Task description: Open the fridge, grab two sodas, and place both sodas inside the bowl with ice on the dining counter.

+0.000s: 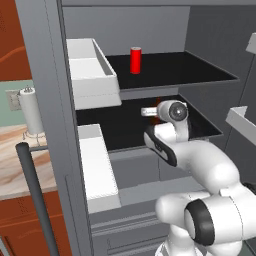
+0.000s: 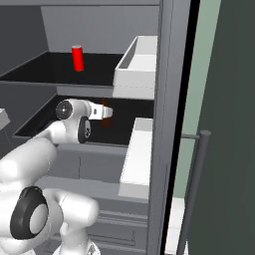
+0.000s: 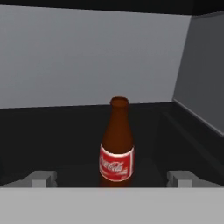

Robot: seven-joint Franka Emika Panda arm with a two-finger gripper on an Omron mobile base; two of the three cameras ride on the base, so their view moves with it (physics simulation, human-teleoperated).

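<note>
**Reaching for the cola bottle on the lower fridge shelf**

Closing in on a soda, the gripper (image 3: 112,181) is spread wide inside the open fridge (image 1: 50,100), its two fingertips (image 3: 43,178) standing well apart with nothing between them. A brown cola bottle (image 3: 117,144) with a red label stands upright straight ahead of the gripper, centred in the gap and not yet between the fingers. To do this step well, I judge the hand should go straight forward at the same level until the fingers flank the labelled belly, then shut evenly; catching the narrow neck or nudging the base could tip the bottle.

Above the gripper, on the upper black shelf, a red soda can (image 1: 135,60) stands alone, well apart from the hand. White door bins (image 1: 92,75) hang off to the gripper's side on the open door and do not cross its path. Beyond the door, a paper towel roll (image 1: 31,110) stands on a counter. The shelf around the bottle looks free of obstacles.
</note>
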